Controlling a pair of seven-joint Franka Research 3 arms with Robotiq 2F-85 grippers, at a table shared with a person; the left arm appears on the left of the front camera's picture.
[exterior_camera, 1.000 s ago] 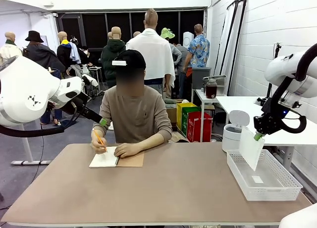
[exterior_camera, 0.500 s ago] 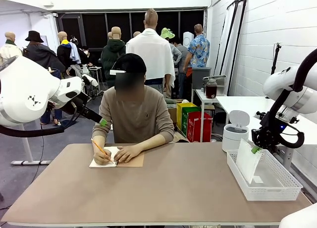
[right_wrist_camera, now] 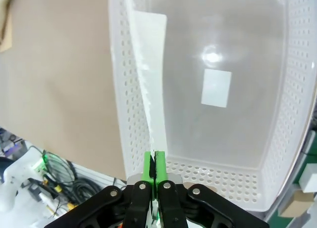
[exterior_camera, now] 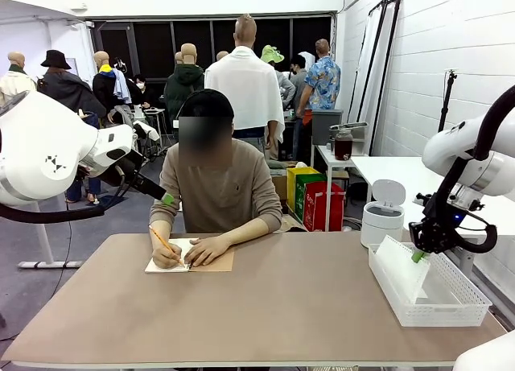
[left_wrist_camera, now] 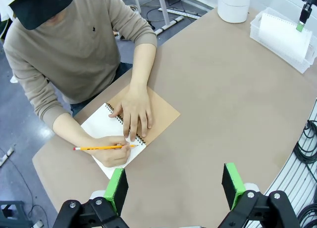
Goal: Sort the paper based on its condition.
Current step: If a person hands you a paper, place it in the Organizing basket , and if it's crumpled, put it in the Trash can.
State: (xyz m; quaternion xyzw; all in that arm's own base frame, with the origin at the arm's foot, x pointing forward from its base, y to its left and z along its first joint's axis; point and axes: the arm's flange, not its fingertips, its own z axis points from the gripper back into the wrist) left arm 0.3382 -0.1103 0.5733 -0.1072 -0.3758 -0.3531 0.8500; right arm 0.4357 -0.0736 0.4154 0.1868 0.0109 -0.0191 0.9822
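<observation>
1. Right pincer [exterior_camera: 417, 256], black with green pads: clamped shut on the upper edge of a thin plain white paper sheet [exterior_camera: 400, 268].
2. Dropped within the last second from well above the white perforated plastic basket [exterior_camera: 426, 318] to just over its rim. Took the sheet along, from hanging free in the air to standing slanted inside the basket, at 3 o'clock on the brown table [exterior_camera: 290, 307].
3. Seen from the right wrist: pads [right_wrist_camera: 147, 164] pressed together on the sheet's edge, with the sheet [right_wrist_camera: 151, 89] running down toward the basket floor.
4. Reads as the placing of this sheet nearly done; only the release left.
5. Right arm pose: elbow high, wrist bent over, fingers aimed down into the basket near its 9 o'clock wall.
6. Left pincer [left_wrist_camera: 176, 186]: jaws spread wide, holding nothing, raised off the table's 10 o'clock side, looking down on a person's hand [left_wrist_camera: 111, 151] writing in a brown-covered spiral notebook [left_wrist_camera: 163, 114] at 11 o'clock.
</observation>
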